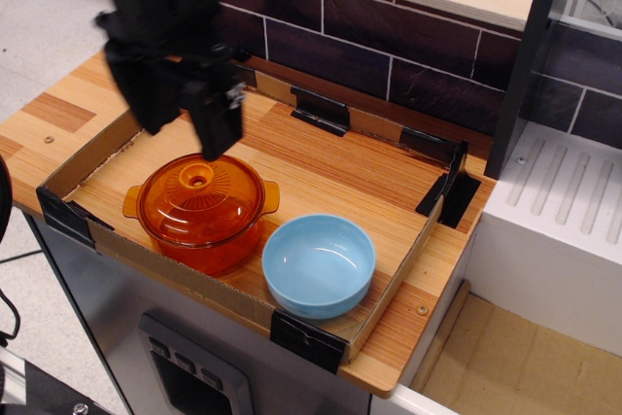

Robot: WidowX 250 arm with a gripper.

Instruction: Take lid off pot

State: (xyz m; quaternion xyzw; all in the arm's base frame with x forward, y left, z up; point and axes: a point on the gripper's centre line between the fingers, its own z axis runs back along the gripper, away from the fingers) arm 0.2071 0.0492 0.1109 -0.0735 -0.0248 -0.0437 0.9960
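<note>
The orange glass pot point(209, 245) stands at the front left of the cardboard tray point(384, 284). The domed orange lid point(199, 196) sits on it, with its small round knob point(198, 180) at the centre. My black gripper point(185, 138) hangs just above the back of the lid, a little behind the knob. Its two fingers point(219, 133) point down and stand apart, open and empty. It is motion-blurred.
A light-blue bowl point(319, 265) sits in the tray right of the pot, almost touching it. The tray has low cardboard walls with black corner brackets point(306, 337). A dark brick wall point(389, 55) rises behind. A white ribbed rack point(569, 201) lies to the right.
</note>
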